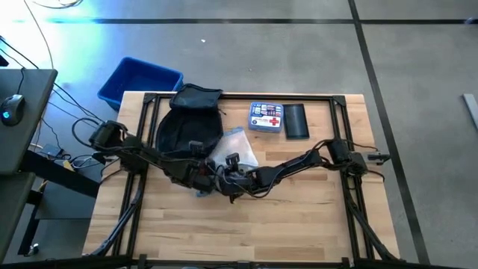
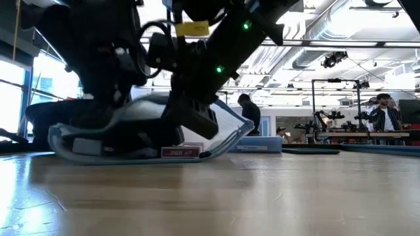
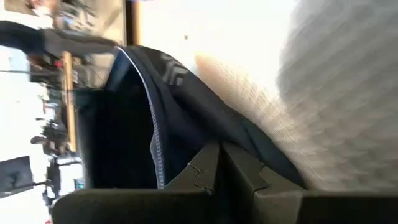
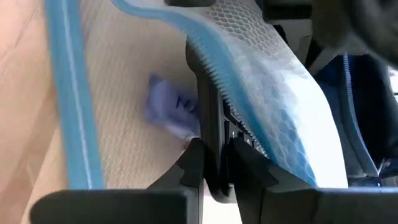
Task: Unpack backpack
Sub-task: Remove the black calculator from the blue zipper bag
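Note:
The dark backpack [image 1: 187, 123] lies on the table's far left part, its zipper mouth [image 3: 155, 143] open. A see-through mesh pouch with blue trim [image 1: 237, 146] lies at the backpack's right side, and its underside rests on the table [image 2: 216, 149]. My left gripper [image 1: 199, 173] is at the backpack's near edge, shut on its fabric. My right gripper [image 1: 228, 172] comes in from the right and is shut on a slim black item in the pouch's opening. My left gripper pinches a fold of the backpack's dark fabric [image 3: 214, 146] between its two fingers, beside the zipper line at the near edge of the mouth. The fabric runs up from the fingertips, lifted off the table there. My right gripper pinches the slim black item between its two fingers, beside the pouch's blue zipper edge [image 4: 208, 102], slanting down from the table's right side. The mesh wall curves up and away from the hold while the pouch's underside stays on the table.
A first-aid box [image 1: 267, 117] and a flat black pouch [image 1: 297, 121] lie on the far side, right of the backpack. A blue bin [image 1: 138, 78] stands off the far left corner. The near half of the wooden table [image 1: 246, 224] is bare. People stand in the room behind.

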Robot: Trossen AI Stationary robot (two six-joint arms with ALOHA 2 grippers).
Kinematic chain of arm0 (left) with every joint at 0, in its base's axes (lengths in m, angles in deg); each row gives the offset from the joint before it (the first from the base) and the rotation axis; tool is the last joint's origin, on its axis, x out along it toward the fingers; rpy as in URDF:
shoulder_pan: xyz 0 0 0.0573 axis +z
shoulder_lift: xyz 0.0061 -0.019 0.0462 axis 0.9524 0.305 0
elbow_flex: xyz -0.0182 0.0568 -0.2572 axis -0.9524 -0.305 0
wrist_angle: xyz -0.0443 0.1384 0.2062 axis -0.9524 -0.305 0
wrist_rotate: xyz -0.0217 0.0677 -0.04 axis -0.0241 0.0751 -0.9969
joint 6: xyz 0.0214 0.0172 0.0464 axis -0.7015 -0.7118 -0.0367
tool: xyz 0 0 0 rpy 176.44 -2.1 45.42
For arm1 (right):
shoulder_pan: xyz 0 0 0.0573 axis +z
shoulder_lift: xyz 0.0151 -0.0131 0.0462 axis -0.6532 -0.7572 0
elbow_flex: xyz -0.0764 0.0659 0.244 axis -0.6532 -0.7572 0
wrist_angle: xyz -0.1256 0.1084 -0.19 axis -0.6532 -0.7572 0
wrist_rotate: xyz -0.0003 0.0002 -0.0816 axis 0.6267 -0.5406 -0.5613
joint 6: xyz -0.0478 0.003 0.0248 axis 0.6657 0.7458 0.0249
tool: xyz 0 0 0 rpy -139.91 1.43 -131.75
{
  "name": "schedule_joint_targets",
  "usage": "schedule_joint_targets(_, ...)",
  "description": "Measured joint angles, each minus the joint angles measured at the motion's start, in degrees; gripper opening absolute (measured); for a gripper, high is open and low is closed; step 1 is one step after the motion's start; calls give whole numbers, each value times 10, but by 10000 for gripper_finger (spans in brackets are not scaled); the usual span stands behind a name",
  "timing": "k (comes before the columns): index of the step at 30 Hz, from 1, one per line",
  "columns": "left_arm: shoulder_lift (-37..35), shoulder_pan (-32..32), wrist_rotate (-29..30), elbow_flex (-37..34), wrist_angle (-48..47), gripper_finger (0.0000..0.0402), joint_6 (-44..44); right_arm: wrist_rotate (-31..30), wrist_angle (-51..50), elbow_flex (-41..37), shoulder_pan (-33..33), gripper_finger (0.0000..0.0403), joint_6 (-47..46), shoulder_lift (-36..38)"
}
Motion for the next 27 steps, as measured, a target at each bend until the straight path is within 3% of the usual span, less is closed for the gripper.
schedule_joint_targets(10,-34,-23,60,-1,-21,0,26,-9,-15,-1,25,31,-22,19)
schedule_joint_targets(15,-34,-26,67,1,-20,0,24,30,-86,-2,43,30,-68,65)
schedule_joint_targets(21,-33,-26,72,9,-19,0,20,31,-172,-2,75,29,-153,122)
schedule_joint_targets(27,-32,-45,72,62,-25,0,12,110,-216,-2,93,29,-214,172)
